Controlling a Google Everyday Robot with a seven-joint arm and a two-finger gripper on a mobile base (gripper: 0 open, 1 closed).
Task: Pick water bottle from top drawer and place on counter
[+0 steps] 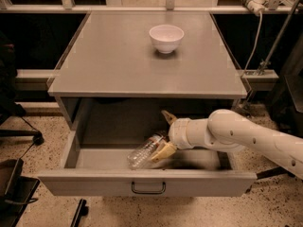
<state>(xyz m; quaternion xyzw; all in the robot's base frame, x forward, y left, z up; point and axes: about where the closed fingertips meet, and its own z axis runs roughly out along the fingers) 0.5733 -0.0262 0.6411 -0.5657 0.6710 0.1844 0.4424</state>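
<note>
The water bottle (143,151) lies on its side on the floor of the open top drawer (147,182), near the front, cap end towards the right. My gripper (164,133) reaches into the drawer from the right on the white arm. It is open, its fingers spread wide. The lower finger (164,152) rests against the bottle's cap end, and the upper finger (167,116) is up and free. The counter (118,65) above the drawer holds only a white bowl (166,38).
The drawer's loop handle (148,188) is at the centre of the front panel. A dark chair base (16,183) stands on the speckled floor at the lower left. Cables and a metal stand (265,56) are at the right, beside the cabinet.
</note>
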